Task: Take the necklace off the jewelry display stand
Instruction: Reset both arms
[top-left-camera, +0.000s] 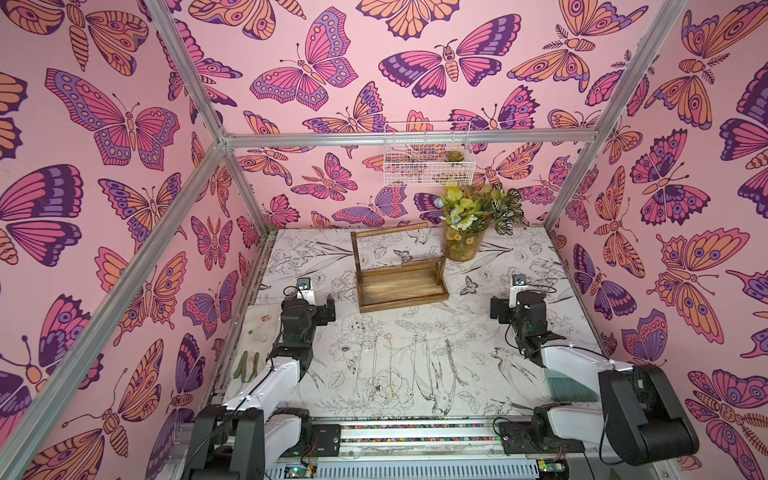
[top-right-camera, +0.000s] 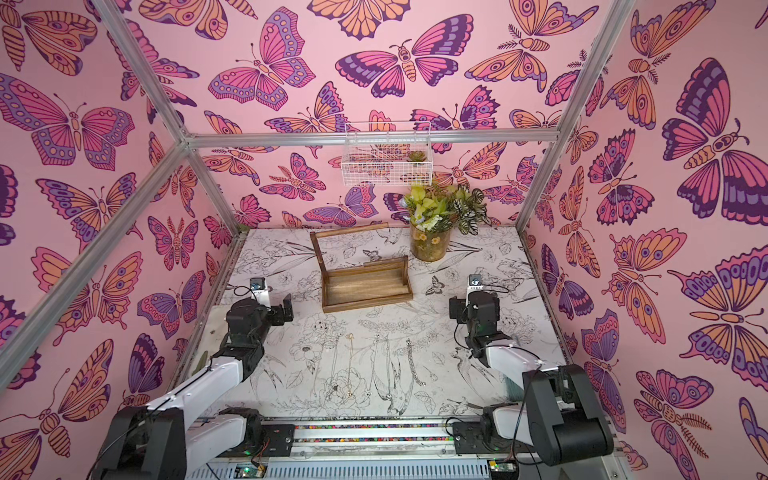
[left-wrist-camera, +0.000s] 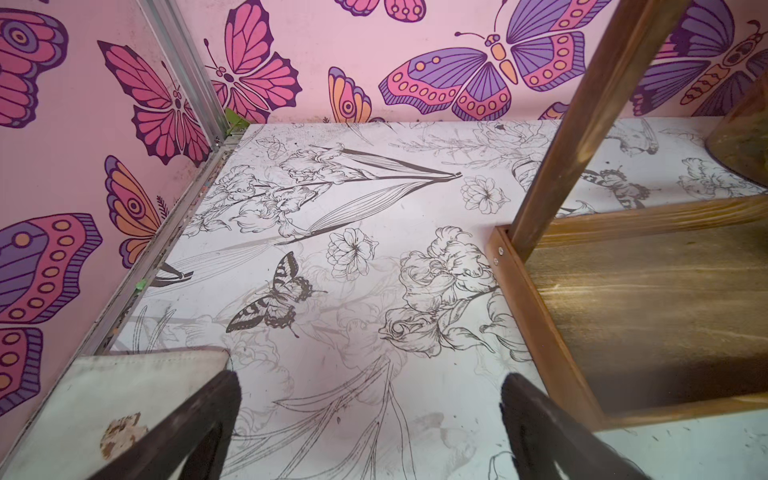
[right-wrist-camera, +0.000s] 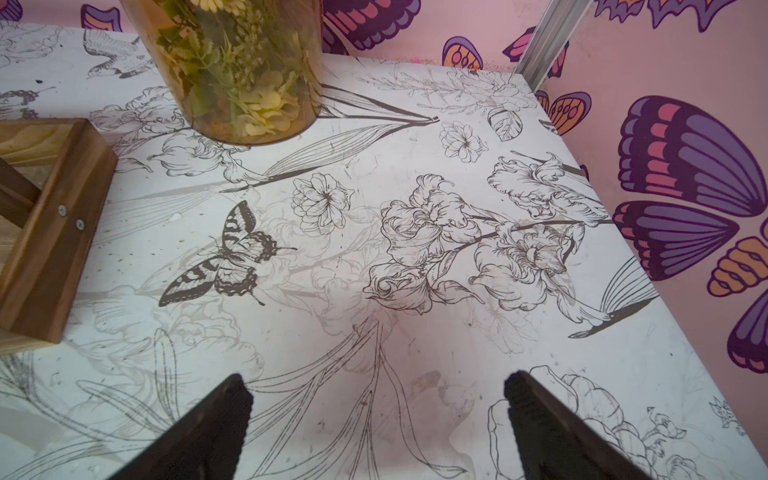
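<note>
- Standing upright toward the back of the table (top-left-camera: 528, 266) is the stand (top-left-camera: 401, 286), its tray base flat.
- Necklaces (top-left-camera: 453, 361) – several chains lie stretched flat on the table, well in front of the stand and apart from it.
- Left gripper (left-wrist-camera: 370, 386) – jaws spread wide, holding nothing, hovering just left of the stand's tray.
- Right gripper (right-wrist-camera: 378, 386) – jaws spread wide, empty, hovering right of the stand.
- Vase (top-left-camera: 462, 245) of flowers sits just beside the stand's right rear corner.

Necklaces (top-left-camera: 453, 361) on table (top-left-camera: 519, 266) before jewelry display stand (top-left-camera: 401, 286)
</note>
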